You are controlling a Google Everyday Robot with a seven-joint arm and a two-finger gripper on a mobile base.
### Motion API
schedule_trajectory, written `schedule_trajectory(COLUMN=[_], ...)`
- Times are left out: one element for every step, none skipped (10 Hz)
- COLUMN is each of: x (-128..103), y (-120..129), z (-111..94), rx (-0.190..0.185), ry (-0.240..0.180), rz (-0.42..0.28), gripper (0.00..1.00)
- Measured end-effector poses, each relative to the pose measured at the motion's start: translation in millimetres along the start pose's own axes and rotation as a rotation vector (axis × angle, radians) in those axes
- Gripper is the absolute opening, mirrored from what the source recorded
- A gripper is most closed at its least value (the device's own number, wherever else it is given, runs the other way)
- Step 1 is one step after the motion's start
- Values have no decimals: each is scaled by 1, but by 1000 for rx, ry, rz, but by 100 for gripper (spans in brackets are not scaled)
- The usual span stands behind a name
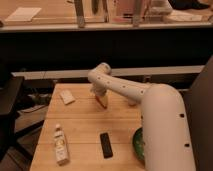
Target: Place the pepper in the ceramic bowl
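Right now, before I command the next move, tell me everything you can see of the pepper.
The pepper is a small orange-red tapered piece, its upper part covered by the gripper, which sits right above it. It is toward the back of the wooden table, right of a pale card. Whether it rests on the wood or is lifted cannot be told. It is apart from the ceramic bowl at the near right.

The cream-white arm point(131, 90) ends in a pale gripper point(101, 96) beyond the black remote point(105, 145), with the orange-red pepper point(104, 103) at its tip. Right of the remote, the ceramic bowl point(136, 144) shows dark green. The table point(80, 122) under the remote is light tan wood.
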Motion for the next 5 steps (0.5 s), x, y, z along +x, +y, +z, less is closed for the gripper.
schedule_trajectory(x=[-1,-4,-7,-7,-7], y=[0,-2,-4,-5,-5], z=[5,9,11,12,13], rx=[-6,-10,-15,-15,-18], ry=[-7,-15,-23,-24,-26], rz=[3,1,-1,-1,1], gripper=[80,80,80,80,80])
